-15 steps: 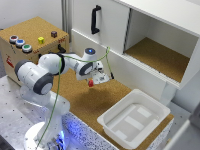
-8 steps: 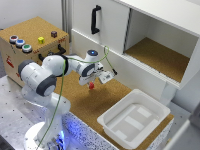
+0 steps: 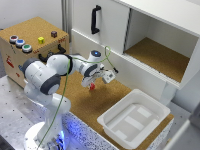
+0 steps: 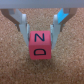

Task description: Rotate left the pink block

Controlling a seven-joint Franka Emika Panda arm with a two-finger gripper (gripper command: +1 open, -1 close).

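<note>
The pink block [image 4: 40, 45] is a small reddish-pink cube with dark letters on its faces. In the wrist view it sits between the two fingers [image 4: 23, 27], which press against its sides above the cork surface. My gripper [image 4: 40, 42] is shut on it. In the exterior view my gripper [image 3: 92, 83] points down over the cork mat in front of the white cabinet. The pink block [image 3: 92, 87] shows at its fingertips, at or just above the mat; I cannot tell whether it touches.
A white plastic tray [image 3: 150, 102] lies on the exterior view's right of the gripper. A wooden box [image 3: 30, 60] with coloured buttons stands at the back left. The white cabinet [image 3: 107, 30] with a black handle [image 3: 95, 19] and an open shelf [image 3: 155, 57] rises behind.
The gripper and the block have shifted only slightly; the wrist seems to have turned a little while it stays over the same spot on the mat.
</note>
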